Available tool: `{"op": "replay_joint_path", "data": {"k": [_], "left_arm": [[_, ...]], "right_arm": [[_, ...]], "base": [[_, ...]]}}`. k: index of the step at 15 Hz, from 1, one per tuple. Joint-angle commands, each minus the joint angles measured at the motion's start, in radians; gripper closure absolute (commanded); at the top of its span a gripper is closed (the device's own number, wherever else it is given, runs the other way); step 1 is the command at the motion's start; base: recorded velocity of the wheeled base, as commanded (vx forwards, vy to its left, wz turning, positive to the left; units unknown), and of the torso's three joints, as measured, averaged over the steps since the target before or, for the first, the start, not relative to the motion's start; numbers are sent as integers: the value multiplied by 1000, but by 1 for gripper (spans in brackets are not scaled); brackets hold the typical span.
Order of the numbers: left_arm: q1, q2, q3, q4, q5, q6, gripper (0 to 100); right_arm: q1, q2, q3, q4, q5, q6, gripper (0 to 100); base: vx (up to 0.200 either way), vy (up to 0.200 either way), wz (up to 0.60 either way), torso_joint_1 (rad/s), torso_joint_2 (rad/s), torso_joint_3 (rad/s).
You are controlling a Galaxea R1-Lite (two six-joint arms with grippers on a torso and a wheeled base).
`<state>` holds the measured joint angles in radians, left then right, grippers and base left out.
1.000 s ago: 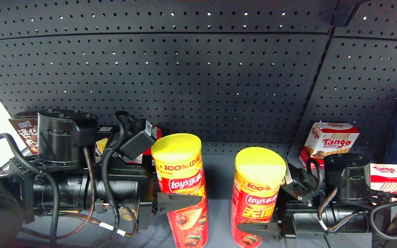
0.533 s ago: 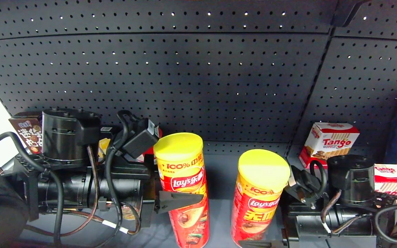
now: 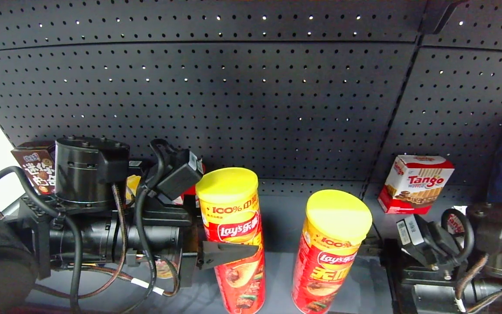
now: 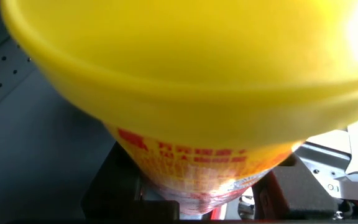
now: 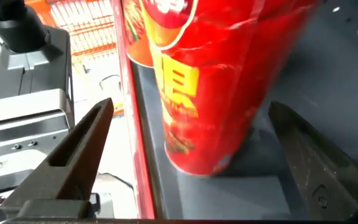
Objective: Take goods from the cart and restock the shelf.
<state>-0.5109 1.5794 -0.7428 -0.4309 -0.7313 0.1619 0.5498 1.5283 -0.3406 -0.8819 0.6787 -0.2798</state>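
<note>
Yellow-lidded left can (image 3: 232, 226): stood upright on the shelf (image 3: 281, 213), beside the right can (image 3: 331, 253).
Left gripper (image 3: 239, 254): we had it clamped on the left can.
Right gripper (image 5: 191, 168): spread wide, clear of the right can.
Release: we judged a gentle opening and straight retreat safest.

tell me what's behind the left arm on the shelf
A brown snack box stands behind the left arm, and bits of yellow and red packaging peek past it. The arm covers the rest of them.
</note>
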Motion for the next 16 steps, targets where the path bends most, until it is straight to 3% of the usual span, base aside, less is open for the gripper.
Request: {"op": "replay_joint_path", "data": {"k": [1,3,6,9,11,12,15,16], "left_arm": [[-1,5,-6,-2,16,2,100],[2,18,-35,-40,112,-2,100],[3,50,-92,-45,113,-1,100],[-6,54,-118,-42,125,-1,100],[-9,62,-130,-45,194,5,100],[-21,70,-162,-34,202,2,100],[-23,129,-280,3,187,2,100],[-18,183,-345,18,116,5,100]], "right_arm": [[-4,-99,2,9,-11,25,0],[22,-197,-12,50,-68,47,0],[59,-326,-43,205,-114,51,0],[68,-379,-66,242,-140,51,0],[68,-438,-90,270,-146,73,0],[71,-484,-93,310,-174,88,0],[75,-553,-89,343,-206,148,0],[70,-568,-92,342,-208,180,0]], "base": [[0,0,0,0,0,0],[0,0,0,0,0,0],[0,0,0,0,0,0],[0,0,0,0,0,0],[0,0,0,0,0,0],[0,0,0,0,0,0],[0,0,0,0,0,0],[0,0,0,0,0,0]]}}
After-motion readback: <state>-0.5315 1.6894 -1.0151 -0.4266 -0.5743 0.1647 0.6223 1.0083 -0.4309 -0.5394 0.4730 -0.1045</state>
